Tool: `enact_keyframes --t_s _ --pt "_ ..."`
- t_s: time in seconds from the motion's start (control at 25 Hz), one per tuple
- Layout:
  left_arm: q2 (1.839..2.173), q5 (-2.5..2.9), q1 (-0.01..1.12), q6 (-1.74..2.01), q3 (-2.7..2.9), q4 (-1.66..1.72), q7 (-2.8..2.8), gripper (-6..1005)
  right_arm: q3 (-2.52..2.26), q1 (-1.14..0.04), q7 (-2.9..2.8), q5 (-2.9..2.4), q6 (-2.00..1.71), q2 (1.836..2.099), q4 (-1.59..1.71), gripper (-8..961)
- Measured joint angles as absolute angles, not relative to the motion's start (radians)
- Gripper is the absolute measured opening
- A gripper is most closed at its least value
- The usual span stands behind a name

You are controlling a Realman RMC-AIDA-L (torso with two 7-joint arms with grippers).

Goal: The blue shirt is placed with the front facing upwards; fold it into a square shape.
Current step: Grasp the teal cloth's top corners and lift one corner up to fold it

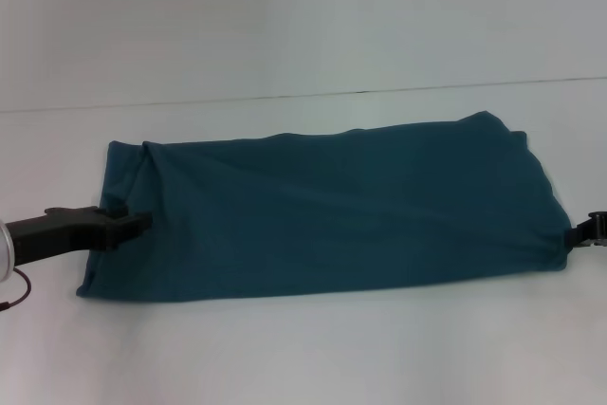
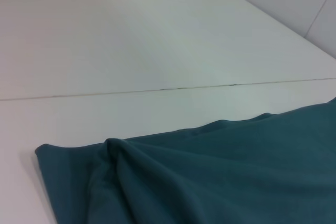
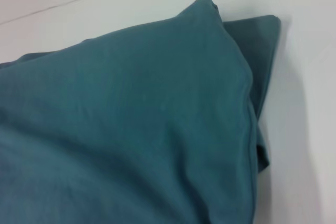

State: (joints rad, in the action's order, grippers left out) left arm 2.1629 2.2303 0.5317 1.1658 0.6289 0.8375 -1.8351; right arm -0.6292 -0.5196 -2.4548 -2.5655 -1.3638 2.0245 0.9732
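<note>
The blue shirt [image 1: 332,206] lies on the white bench [image 1: 303,348] as a long folded band stretching from nine o'clock to three o'clock across the middle of the head view, its far edge running slightly uphill toward two o'clock. No lettering shows on the upper face; the cloth reads as plain teal with soft creases.

The left hand [image 1: 133,222] sits at nine o'clock, its dark fingers lying low on the shirt's left end, where the fabric is gathered into a ridge rising toward the far left corner. The fingertips merge with the dark fabric and I cannot tell for sure whether they are closed. The left wrist view shows that same bunched ridge [image 2: 118,153] and the corner lying flat on the bench.

The right hand [image 1: 590,232] is at three o'clock, at the frame's edge, touching the shirt's near right corner, where the fabric draws to a point; only a small part of it shows, but it is closed, pinching that corner. The right wrist view shows the shirt's doubled layers [image 3: 260,51] at the right end, one edge peeking out beyond the other.

A thin dark seam [image 1: 379,92] crosses the bench beyond the shirt.
</note>
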Motion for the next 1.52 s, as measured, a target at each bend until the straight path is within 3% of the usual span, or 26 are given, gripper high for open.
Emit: enact_keyframes --t_s 1.0,1.4,1.52 --pt "2.163 2.23 0.534 1.166 0.629 0.837 -1.836 398 -0.608 -0.514 -2.43 -2.565 -1.371 2.018 0.973 11" --pt "2.163 2.23 0.536 1.163 0.625 0.837 -1.836 397 -0.592 -0.513 -2.436 -2.565 -1.394 2.008 0.971 90" --pt "2.163 2.23 0.537 1.159 0.624 0.837 -1.835 397 -0.59 -0.515 -2.436 -2.565 -1.411 2.008 0.968 162"
